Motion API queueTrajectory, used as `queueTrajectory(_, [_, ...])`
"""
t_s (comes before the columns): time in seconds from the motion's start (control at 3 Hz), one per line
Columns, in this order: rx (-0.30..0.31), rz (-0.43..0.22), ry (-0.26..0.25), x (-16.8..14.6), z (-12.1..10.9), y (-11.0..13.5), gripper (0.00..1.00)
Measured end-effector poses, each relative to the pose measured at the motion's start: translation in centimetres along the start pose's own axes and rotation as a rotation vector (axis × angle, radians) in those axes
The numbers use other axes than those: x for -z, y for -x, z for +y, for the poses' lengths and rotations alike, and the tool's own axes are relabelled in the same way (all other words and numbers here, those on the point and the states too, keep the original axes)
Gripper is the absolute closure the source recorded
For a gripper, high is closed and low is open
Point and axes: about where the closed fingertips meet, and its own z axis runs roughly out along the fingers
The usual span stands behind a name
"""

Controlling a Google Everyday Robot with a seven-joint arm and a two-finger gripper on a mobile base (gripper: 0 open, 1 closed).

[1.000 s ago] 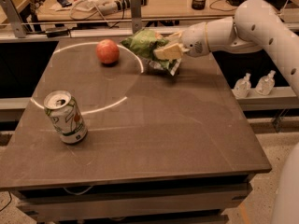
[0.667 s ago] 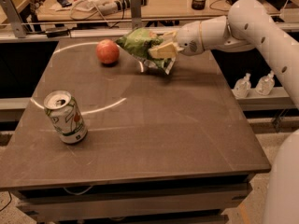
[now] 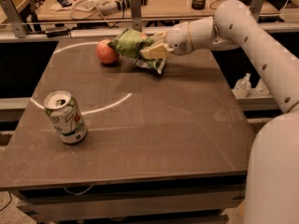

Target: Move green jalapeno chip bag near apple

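Note:
The green jalapeno chip bag (image 3: 131, 45) is a crumpled shiny green foil bag with a white edge, held just above the far part of the table. My gripper (image 3: 153, 49) is shut on the bag's right side, reaching in from the right on the white arm. The apple (image 3: 107, 52), round and orange-red, sits on the table just left of the bag. The bag's left end reaches close to the apple's right side.
A green-white soda can (image 3: 66, 117) stands upright at the left front of the dark table (image 3: 159, 125). Behind the table runs a rail and a desk with cluttered items (image 3: 93, 3). Small white bottles (image 3: 242, 85) stand off the table's right side.
My gripper has carried the chip bag leftward, closer to the apple. The apple and the can have not moved.

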Motion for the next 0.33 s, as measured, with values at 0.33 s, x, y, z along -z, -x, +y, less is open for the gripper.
queueTrajectory(0.33, [0.0,-0.001,0.005,-0.29,0.08,0.04,0.82])
